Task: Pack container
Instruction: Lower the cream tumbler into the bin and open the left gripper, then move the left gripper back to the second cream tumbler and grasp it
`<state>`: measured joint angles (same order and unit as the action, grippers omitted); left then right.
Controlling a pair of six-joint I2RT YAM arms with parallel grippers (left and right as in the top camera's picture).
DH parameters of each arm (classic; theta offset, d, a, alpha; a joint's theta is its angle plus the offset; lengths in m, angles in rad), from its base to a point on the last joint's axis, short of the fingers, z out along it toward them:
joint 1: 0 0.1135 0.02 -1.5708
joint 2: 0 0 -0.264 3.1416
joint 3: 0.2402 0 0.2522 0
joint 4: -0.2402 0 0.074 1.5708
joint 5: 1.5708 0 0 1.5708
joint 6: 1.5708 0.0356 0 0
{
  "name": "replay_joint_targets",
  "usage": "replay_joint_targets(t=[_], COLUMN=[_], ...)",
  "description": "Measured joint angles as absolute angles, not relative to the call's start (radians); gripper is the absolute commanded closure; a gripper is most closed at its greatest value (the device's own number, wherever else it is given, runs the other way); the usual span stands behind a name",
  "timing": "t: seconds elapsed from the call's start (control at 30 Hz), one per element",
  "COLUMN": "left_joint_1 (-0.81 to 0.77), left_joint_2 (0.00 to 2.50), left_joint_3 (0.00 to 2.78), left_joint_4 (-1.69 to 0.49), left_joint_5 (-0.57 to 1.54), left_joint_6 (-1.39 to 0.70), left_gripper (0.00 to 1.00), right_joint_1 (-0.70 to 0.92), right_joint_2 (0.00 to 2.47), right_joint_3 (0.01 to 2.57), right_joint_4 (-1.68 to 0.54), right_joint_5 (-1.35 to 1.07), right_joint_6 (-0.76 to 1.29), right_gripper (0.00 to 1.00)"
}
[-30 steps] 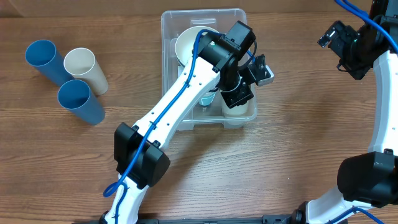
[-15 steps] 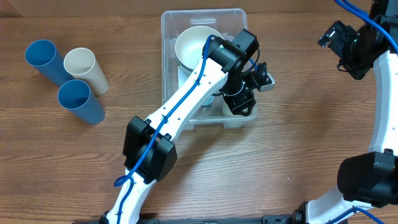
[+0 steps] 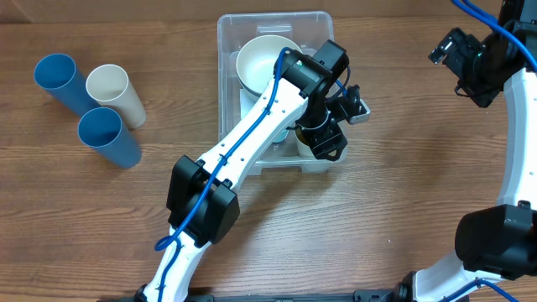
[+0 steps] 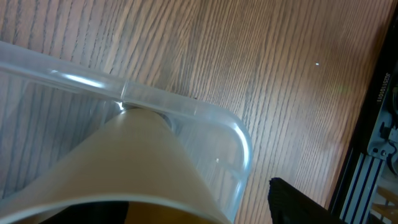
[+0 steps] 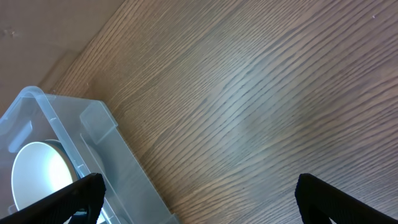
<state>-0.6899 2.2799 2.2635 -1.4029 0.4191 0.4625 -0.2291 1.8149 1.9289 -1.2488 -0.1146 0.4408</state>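
The container [image 3: 277, 17], a clear rectangular bin, stands at the back middle of the table with a white bowl [image 3: 267, 57] in its far half. A cream cup [image 3: 304, 144] lies in its near right corner. My left gripper [image 3: 325, 138] hangs over that cup and is open. In the left wrist view the cream cup [image 4: 124, 168] fills the frame against the container's rim [image 4: 186, 106], and one black finger [image 4: 298, 202] stands clear of the cup's wall. My right gripper [image 3: 457, 59] is open over bare wood at the far right, and the right wrist view shows the container [image 5: 93, 143] and the bowl [image 5: 37, 174] at its left.
At the left of the table lie a blue cup [image 3: 59, 80], a cream cup [image 3: 113, 92] and a second blue cup [image 3: 109, 134]. The small grey-black camera mount of my left gripper shows at the container's right side. The table's edge and a black rail [image 4: 373, 155] show in the left wrist view.
My left gripper has opened and let go of the cream cup in the container's near right corner. The left arm shifted slightly. The right arm has not moved.
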Motion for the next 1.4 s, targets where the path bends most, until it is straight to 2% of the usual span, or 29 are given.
replay_joint_targets(t=[0.27, 0.37, 0.57, 0.77, 0.9, 1.13, 1.23, 1.4], left_joint_1=[-0.704, -0.708, -0.712, -0.673, -0.55, -0.216, -0.102, -0.003], left_joint_2=[2.282, 2.282, 2.282, 2.278, 2.239, 2.163, 2.162, 2.162], left_joint_3=[2.388, 2.471, 2.615, 2.787, 2.868, 2.889, 2.814, 2.668], left_joint_4=[-1.479, -1.508, -1.567, -1.624, -1.632, -1.684, -1.684, -1.664], left_joint_5=[0.419, 0.42, 0.417, 0.282, 0.162, -0.021, -0.064, -0.087], left_joint_6=[0.448, 0.448, 0.44, 0.296, 0.163, 0.02, -0.04, -0.105], left_gripper=[0.25, 0.22, 0.23, 0.21, 0.21, 0.23, 0.24, 0.25], right_joint_1=[-0.229, -0.229, -0.229, -0.229, -0.229, -0.229, -0.229, -0.229], right_joint_2=[1.815, 1.815, 1.815, 1.815, 1.815, 1.815, 1.815, 1.815], right_joint_3=[1.929, 1.929, 1.929, 1.929, 1.929, 1.929, 1.929, 1.929], right_joint_4=[-1.249, -1.249, -1.249, -1.249, -1.249, -1.249, -1.249, -1.249], right_joint_5=[-0.115, -0.115, -0.115, -0.115, -0.115, -0.115, -0.115, -0.115], right_joint_6=[0.44, 0.44, 0.441, 0.44, 0.441, 0.44, 0.44, 0.441], right_gripper=[0.0, 0.0, 0.0, 0.0, 0.0, 0.0, 0.0, 0.0])
